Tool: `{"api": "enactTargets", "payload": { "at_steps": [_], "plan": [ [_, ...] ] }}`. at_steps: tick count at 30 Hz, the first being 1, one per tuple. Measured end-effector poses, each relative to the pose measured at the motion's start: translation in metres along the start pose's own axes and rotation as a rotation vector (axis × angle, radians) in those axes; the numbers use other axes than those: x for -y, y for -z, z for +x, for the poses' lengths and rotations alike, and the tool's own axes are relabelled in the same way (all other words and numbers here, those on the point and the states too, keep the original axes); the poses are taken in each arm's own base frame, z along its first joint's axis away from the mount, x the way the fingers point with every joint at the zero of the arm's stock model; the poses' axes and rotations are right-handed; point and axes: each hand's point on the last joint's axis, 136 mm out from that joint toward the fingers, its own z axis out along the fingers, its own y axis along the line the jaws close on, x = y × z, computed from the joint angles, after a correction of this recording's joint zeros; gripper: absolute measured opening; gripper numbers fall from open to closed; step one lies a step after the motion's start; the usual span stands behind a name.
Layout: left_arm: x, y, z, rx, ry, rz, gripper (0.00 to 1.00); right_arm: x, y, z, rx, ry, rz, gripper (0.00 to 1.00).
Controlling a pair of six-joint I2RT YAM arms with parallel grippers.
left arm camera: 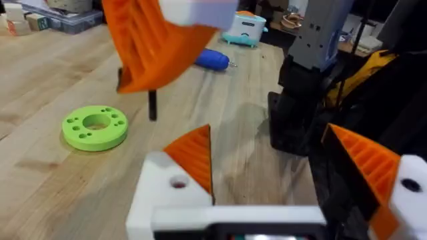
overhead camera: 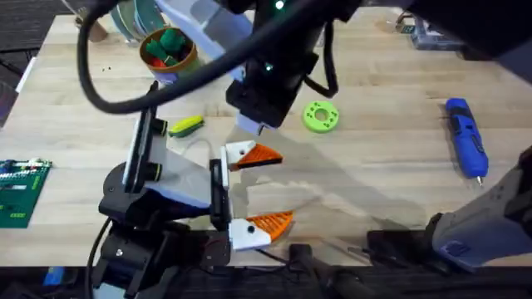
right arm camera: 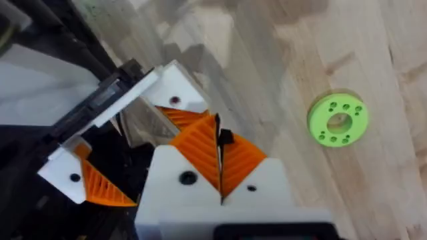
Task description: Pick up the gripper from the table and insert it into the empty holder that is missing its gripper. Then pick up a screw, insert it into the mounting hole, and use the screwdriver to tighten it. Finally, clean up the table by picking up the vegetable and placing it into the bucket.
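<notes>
My right gripper [overhead camera: 249, 124] [right arm camera: 219, 123] is shut on a small black screw [right arm camera: 225, 138] [left arm camera: 152, 107], which hangs just above the left arm's jaw. My left gripper [overhead camera: 270, 188] [left arm camera: 267, 133] stands open. Its far finger is the white holder [overhead camera: 237, 152] [right arm camera: 170, 83], with the orange gripper [overhead camera: 264, 155] [left arm camera: 193, 157] seated in it and a mounting hole [left arm camera: 178, 183] [right arm camera: 175, 100] showing. The blue screwdriver [overhead camera: 465, 137] lies at the right. The yellow-and-green vegetable [overhead camera: 186, 126] lies left of centre, near the bucket [overhead camera: 189, 60].
A green ring disc [overhead camera: 321, 116] [left arm camera: 95, 127] [right arm camera: 337, 121] lies right of the right gripper. The bucket holds dark green and red toys. A green circuit board [overhead camera: 17, 191] sits at the left edge. Small boxes stand at the far right corner [overhead camera: 424, 33].
</notes>
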Motion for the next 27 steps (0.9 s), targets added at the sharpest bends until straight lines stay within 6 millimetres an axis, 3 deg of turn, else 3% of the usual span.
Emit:
{"api": "enactTargets", "payload": {
  "at_steps": [12, 27],
  "plan": [
    [0.0, 0.0, 0.0, 0.0, -0.023, 0.0, 0.993, -0.02, 0.001, -0.008, 0.034, 0.008, -0.104, 0.021],
    [0.0, 0.0, 0.0, 0.0, -0.095, 0.0, 0.993, -0.027, -0.001, -0.009, 0.029, 0.006, -0.147, 0.021]
  ]
}}
